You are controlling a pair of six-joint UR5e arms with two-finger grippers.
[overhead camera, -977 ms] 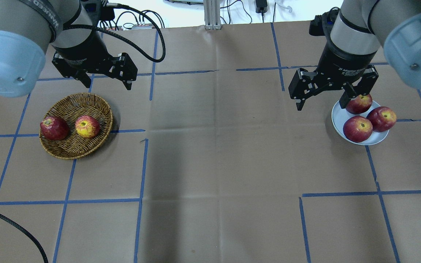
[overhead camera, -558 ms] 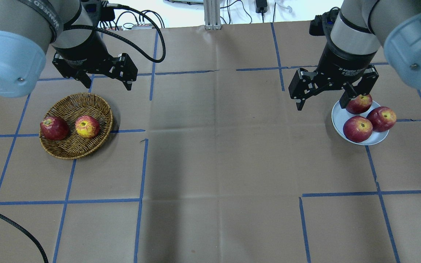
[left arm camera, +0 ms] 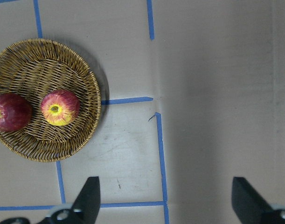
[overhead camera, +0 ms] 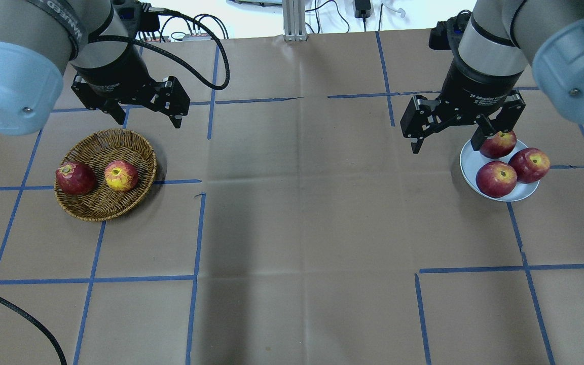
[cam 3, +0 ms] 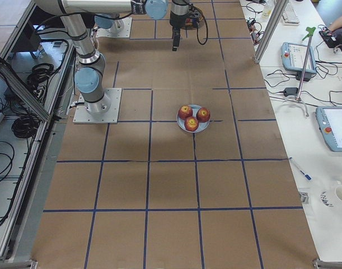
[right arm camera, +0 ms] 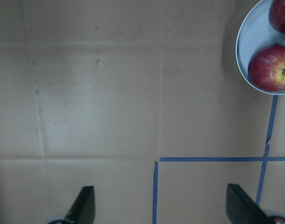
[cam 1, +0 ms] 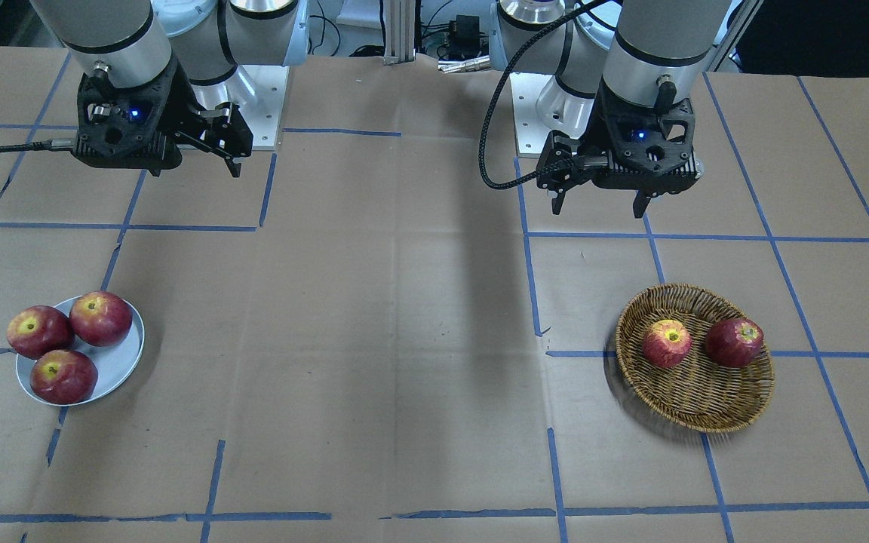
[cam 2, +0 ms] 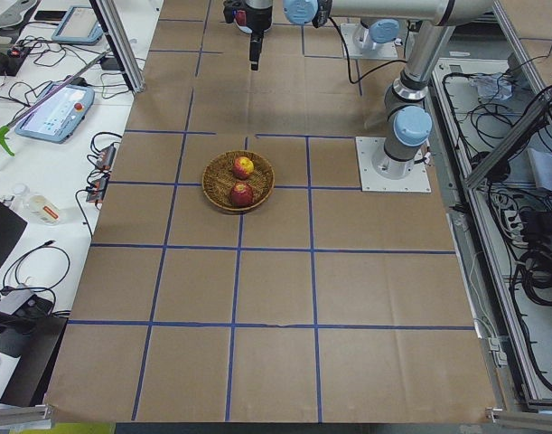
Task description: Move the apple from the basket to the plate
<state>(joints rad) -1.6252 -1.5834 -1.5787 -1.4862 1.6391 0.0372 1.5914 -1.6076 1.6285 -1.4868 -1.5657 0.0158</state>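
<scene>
Left gripper [overhead camera: 147,119]: jaws spread wide, nothing held, raised over the taped brown surface [overhead camera: 302,203]. Apple [overhead camera: 120,175]: in the basket [overhead camera: 100,149], forward of that gripper and a little to its left, untouched, next to a darker apple [overhead camera: 75,178]. Right gripper [overhead camera: 445,147]: likewise spread and empty. Plate [overhead camera: 469,162]: forward and outward of the right gripper, carrying three dark red apples [overhead camera: 496,178].

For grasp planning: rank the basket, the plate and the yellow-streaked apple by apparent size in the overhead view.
1. The basket, largest.
2. The plate, clearly smaller.
3. The apple, smallest.
</scene>
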